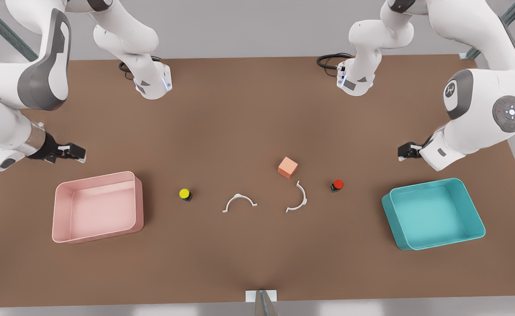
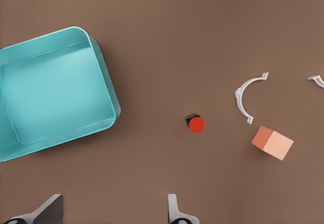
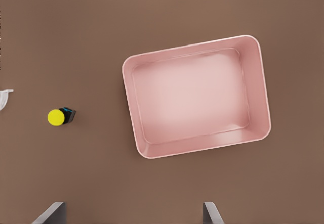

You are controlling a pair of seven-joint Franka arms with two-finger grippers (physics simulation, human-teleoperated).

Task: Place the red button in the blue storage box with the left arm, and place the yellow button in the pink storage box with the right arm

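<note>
The left gripper [image 1: 401, 152] is hanging with fingers spread wide and empty at the front view's right, above the blue storage box [image 1: 433, 213], while the red button [image 1: 337, 185] is sitting near centre-right beside an orange-pink cube [image 1: 287, 167]. The right gripper [image 1: 78, 152] — also wide open, gripping nothing — is hovering at left over the pink storage box [image 1: 97, 207]; the yellow button [image 1: 185, 194] is resting just right of it, near 2 white curved clips [image 1: 239, 202].

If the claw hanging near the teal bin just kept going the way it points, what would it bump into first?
Probably bare table. The left gripper, open, looks down at brown surface between the blue storage box and the red button, apparently touching neither; depth is uncertain.
</note>
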